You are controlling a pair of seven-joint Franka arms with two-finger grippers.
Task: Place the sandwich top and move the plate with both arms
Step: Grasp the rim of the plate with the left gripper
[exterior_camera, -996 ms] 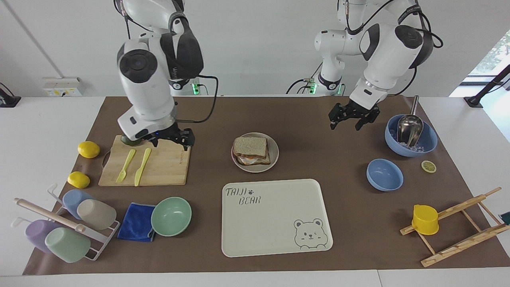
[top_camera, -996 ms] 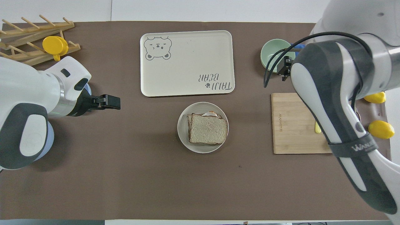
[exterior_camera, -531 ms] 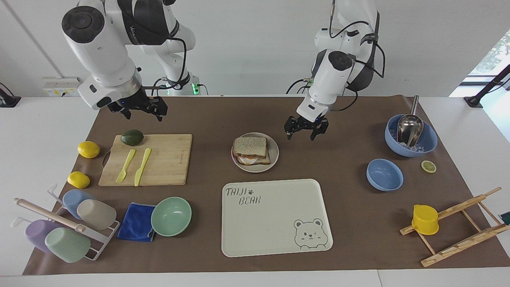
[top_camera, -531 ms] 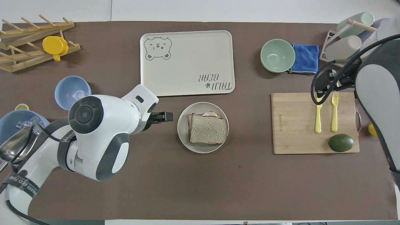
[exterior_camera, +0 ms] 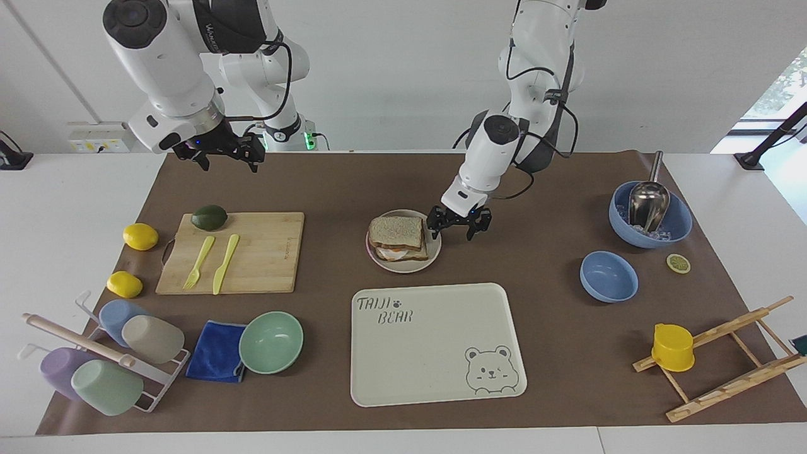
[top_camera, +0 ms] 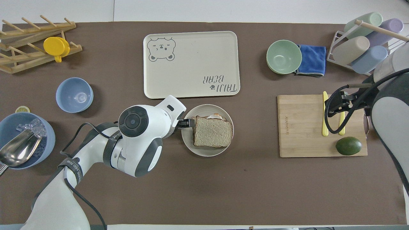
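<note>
The sandwich top [exterior_camera: 396, 231] [top_camera: 212, 131], a speckled bread slice, lies on the stacked sandwich on the round cream plate [exterior_camera: 403, 265] [top_camera: 204, 152] in the middle of the table. An egg shows under the slice. My left gripper [exterior_camera: 455, 228] [top_camera: 188, 123] is open and low at the plate's rim, on the side toward the left arm's end. I cannot tell if it touches the rim. My right gripper [exterior_camera: 226, 161] [top_camera: 335, 103] hangs open and empty, raised over the cutting board [exterior_camera: 265, 265] [top_camera: 297, 127].
The bear tray [exterior_camera: 435, 353] [top_camera: 191, 64] lies just farther from the robots than the plate. The board carries an avocado [exterior_camera: 209, 217], a fork and a knife. Two blue bowls [exterior_camera: 608, 275] stand toward the left arm's end. A green bowl [exterior_camera: 271, 342], a cloth and a cup rack stand toward the right arm's end.
The left arm swung from the blue bowls to the plate and came down at its rim. The right arm drew back high over the cutting board, uncovering the avocado.
</note>
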